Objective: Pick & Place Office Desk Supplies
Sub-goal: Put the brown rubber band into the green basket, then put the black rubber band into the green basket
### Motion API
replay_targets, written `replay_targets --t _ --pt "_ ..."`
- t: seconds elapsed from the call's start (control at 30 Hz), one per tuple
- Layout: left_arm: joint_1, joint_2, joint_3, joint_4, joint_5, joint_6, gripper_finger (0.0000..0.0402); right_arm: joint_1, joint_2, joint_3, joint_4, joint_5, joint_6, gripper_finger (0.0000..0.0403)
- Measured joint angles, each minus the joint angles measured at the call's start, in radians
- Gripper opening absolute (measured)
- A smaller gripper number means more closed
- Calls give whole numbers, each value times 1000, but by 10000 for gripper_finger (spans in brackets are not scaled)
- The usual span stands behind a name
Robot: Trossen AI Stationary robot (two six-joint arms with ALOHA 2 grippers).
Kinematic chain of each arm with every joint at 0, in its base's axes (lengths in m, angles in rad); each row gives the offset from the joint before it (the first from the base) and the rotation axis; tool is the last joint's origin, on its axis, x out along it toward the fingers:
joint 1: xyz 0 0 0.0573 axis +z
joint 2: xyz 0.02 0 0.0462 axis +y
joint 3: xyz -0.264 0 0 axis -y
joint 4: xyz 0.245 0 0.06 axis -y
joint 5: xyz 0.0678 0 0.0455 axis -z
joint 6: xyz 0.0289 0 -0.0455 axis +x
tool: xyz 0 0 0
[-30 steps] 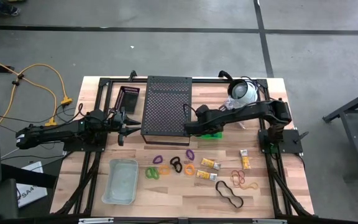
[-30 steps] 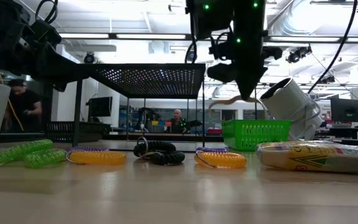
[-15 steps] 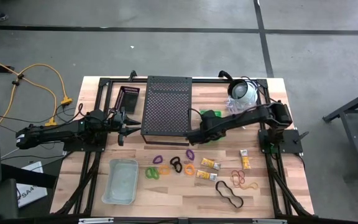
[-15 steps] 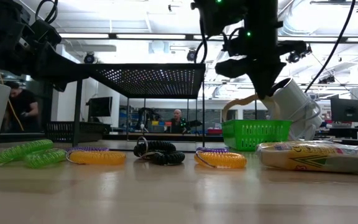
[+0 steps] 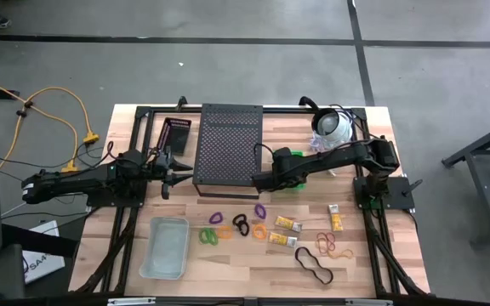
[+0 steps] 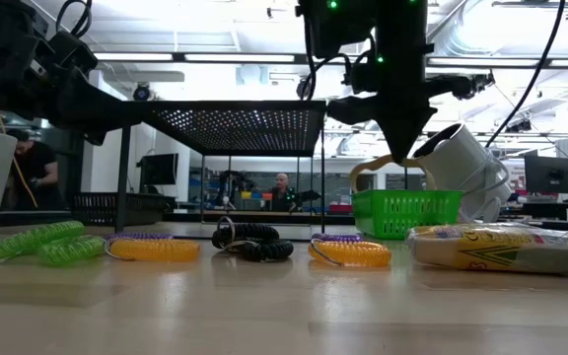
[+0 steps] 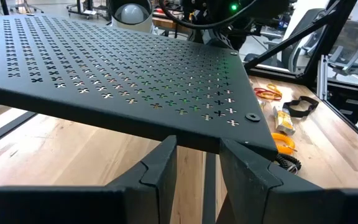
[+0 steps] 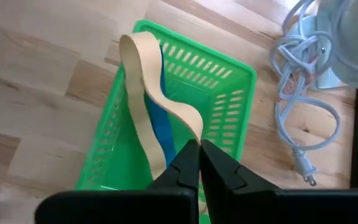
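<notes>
Since the earlier frame the right claw (image 8: 199, 163) had shifted slightly toward the front, above the green plastic basket (image 8: 229, 87) at the high view's centre, fingers pinched together on a tan rubber band (image 8: 143, 74) dangling over it. Left claw (image 7: 197, 163) waited with fingers apart beside the black perforated metal shelf (image 7: 104, 62). Coloured coil loops (image 5: 236, 226) lay on the wooden desk (image 5: 373, 263).
</notes>
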Motion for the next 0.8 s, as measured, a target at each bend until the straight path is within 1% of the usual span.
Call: replay_targets --t 0.33,0.63,0.8 --pt "0 0 0 0 0 0 118 0 0 0 6 0 -21 7" --pt "0 0 0 0 0 0 118 0 0 0 6 3 -13 83" --pt "0 0 0 0 0 0 118 0 0 0 6 3 -11 105"
